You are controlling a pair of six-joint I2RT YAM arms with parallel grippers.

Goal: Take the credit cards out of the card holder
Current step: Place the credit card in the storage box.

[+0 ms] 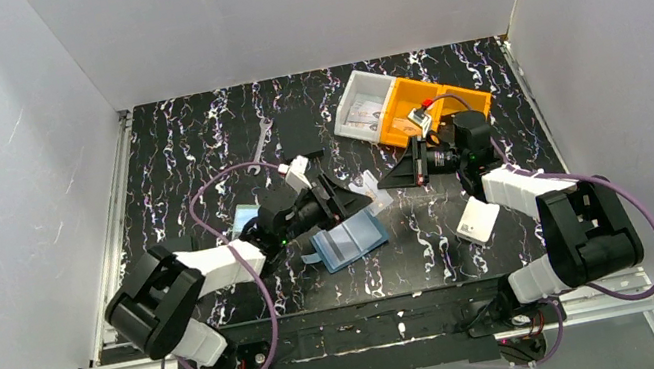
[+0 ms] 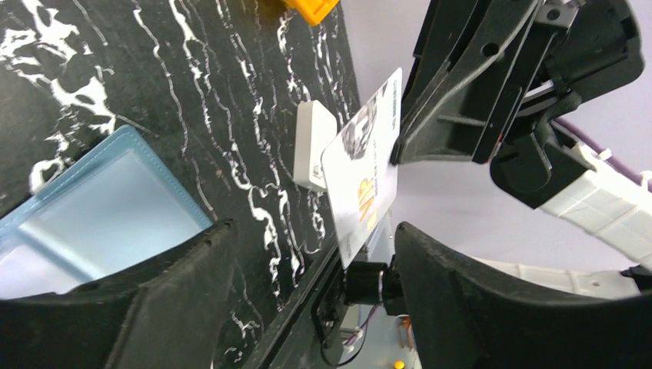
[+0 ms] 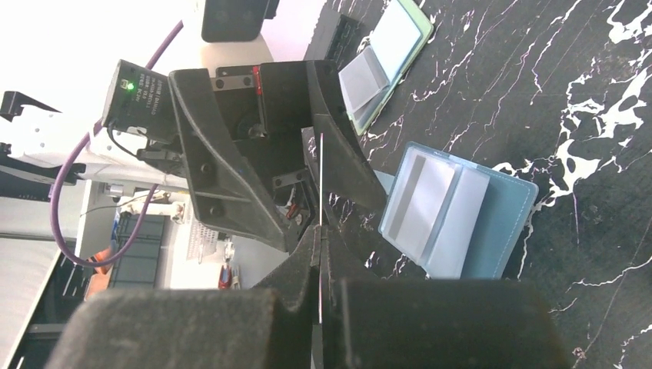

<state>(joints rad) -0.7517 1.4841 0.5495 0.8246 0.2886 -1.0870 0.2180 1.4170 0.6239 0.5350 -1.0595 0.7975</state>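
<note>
1 credit card (image 2: 360,178) is pinched on edge by the closed right gripper (image 3: 319,238), its free end pointed into the wide, empty gap of the left gripper (image 2: 311,231), with the blue card holder (image 1: 350,239) laid flat close by.

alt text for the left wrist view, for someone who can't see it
From the upper right, the right gripper pinches a white credit card with a small portrait, holding it on edge between the open jaws of the left gripper. Behind, on the black marbled table, lie the blue card holder at left and a white rounded box.
</note>
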